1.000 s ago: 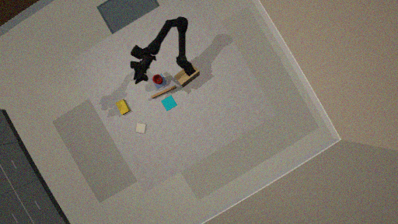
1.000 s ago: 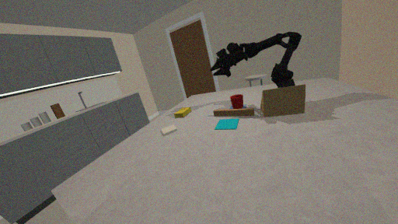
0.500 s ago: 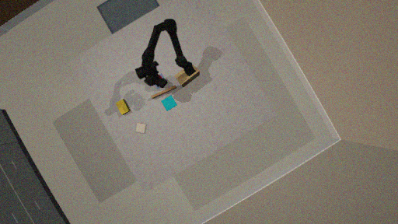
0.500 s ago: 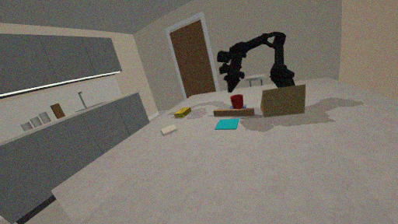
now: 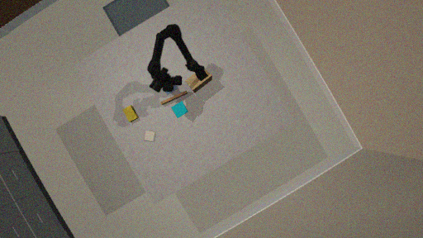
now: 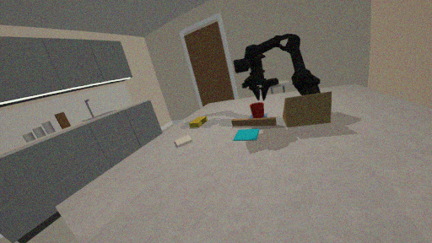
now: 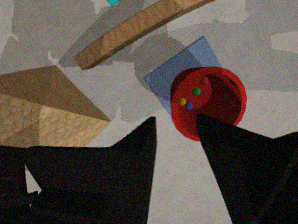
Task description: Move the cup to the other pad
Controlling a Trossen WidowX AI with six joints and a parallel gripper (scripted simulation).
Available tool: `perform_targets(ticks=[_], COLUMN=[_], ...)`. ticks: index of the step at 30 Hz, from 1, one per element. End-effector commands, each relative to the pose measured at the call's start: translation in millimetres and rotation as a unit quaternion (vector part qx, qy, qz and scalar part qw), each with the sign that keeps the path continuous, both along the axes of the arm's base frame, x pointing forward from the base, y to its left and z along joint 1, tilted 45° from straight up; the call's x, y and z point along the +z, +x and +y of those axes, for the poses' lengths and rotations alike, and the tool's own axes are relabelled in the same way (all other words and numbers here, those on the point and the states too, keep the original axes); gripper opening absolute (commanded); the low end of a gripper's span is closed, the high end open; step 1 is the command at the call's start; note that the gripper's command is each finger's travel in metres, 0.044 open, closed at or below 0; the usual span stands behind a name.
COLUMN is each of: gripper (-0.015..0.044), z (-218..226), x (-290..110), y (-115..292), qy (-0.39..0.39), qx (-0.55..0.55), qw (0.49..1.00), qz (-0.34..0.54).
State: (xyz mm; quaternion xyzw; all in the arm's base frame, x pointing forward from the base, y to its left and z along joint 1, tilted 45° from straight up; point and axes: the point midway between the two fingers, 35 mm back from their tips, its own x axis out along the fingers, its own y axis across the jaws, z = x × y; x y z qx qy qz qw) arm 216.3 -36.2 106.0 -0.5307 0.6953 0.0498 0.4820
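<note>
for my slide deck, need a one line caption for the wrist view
Gripper partly open, holding nothing, above the red cup of marbles on its blue pad.

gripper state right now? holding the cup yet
gripper: partly closed, holding nothing, above the red cup, which sits on its blue pad.
</note>
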Motion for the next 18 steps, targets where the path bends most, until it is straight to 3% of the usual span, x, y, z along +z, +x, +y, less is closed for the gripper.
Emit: perform_targets(ticks=[1, 18], gripper=[0.0148, 0.0148], z=[-1, -15], x=[3, -14], y=[1, 4], qy=[-0.01, -0.008], qx=[0.008, 0.009], qw=[1.0, 1.0], qz=[0.012, 0.012])
